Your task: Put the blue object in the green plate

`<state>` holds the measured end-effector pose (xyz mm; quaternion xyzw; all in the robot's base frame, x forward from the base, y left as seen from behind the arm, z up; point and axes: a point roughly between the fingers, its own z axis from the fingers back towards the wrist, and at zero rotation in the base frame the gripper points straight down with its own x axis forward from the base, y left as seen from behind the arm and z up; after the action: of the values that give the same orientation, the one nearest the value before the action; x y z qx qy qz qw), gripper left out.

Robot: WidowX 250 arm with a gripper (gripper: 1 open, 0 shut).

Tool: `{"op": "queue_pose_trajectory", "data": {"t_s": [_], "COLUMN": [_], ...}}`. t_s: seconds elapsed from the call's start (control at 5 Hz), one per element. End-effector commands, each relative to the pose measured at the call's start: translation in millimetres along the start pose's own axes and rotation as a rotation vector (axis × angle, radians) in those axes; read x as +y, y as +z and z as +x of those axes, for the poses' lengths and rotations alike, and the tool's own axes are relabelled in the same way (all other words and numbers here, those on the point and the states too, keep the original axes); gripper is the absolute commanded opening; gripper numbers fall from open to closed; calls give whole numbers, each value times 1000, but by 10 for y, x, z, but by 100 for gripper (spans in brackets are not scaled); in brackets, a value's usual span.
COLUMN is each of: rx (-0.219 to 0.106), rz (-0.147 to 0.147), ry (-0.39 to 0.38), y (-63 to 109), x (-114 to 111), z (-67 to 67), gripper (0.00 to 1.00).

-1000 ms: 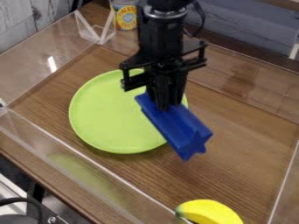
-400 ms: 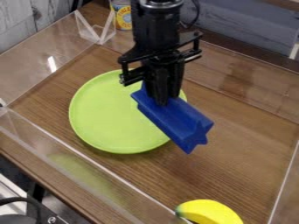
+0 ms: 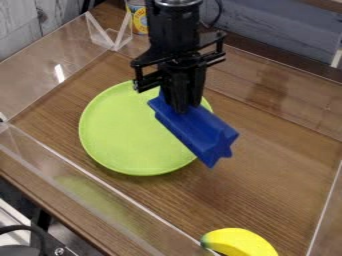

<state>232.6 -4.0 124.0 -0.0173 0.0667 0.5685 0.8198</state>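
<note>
The blue object (image 3: 198, 136) is a ridged royal-blue block hanging tilted, its lower end down to the right. My gripper (image 3: 178, 103) points straight down and is shut on the block's upper end. The block hangs over the right rim of the green plate (image 3: 118, 132), a wide lime-green disc lying flat on the wooden table. The block's lower end is past the plate's edge, above the wood. My fingertips are partly hidden behind the block.
A yellow banana (image 3: 238, 243) lies at the front edge, lower right. Clear acrylic walls (image 3: 40, 150) ring the table. A yellow container (image 3: 140, 17) stands at the back beyond the wall. Bare wood shows right of the plate.
The arm with the blue block has shifted slightly left and away, bringing the block further over the plate's rim. The grip stays the same.
</note>
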Motion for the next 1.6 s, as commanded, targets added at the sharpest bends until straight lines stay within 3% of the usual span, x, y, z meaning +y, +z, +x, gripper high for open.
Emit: {"op": "queue_pose_trajectory", "data": {"t_s": [0.0,1.4], "rx": [-25,-41], "rz": [-49,-61], "ry": [-3,-57], "y": [110,35], "x": [-66,-130], "z": [62,209], "gripper": [0,0]}}
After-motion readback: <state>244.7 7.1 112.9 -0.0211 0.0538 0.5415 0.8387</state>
